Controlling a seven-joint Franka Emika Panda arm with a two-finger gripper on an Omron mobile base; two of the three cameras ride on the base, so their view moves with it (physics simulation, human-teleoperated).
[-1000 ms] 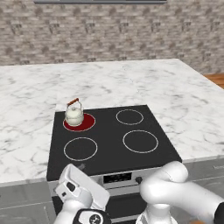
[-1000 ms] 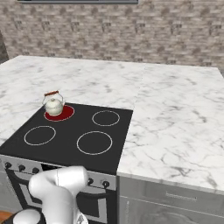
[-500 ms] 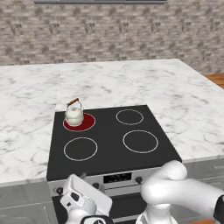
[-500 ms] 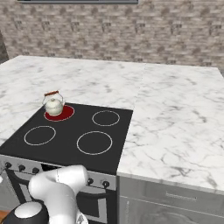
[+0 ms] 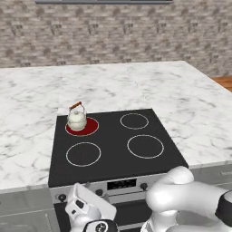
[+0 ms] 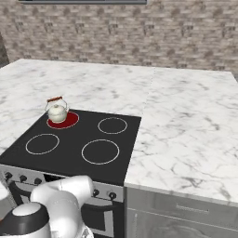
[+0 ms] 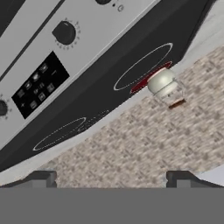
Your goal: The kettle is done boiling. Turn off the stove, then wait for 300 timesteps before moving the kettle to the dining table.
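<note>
Fingers [image 7: 109,177] spread wide, holding nothing, facing stove [image 7: 100,83] knobs, kettle [image 5: 77,119] on glowing red burner [image 5: 89,128]

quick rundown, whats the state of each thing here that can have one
kettle: upright on the back left burner, handle arched over the top, nothing gripping it.
back left burner: glowing red, so on.
other three burners: dark, white rings only, nothing on them.
stove: front knobs too small to read.
end effector: open, empty, low in front of the stove's panel, touching nothing.
</note>
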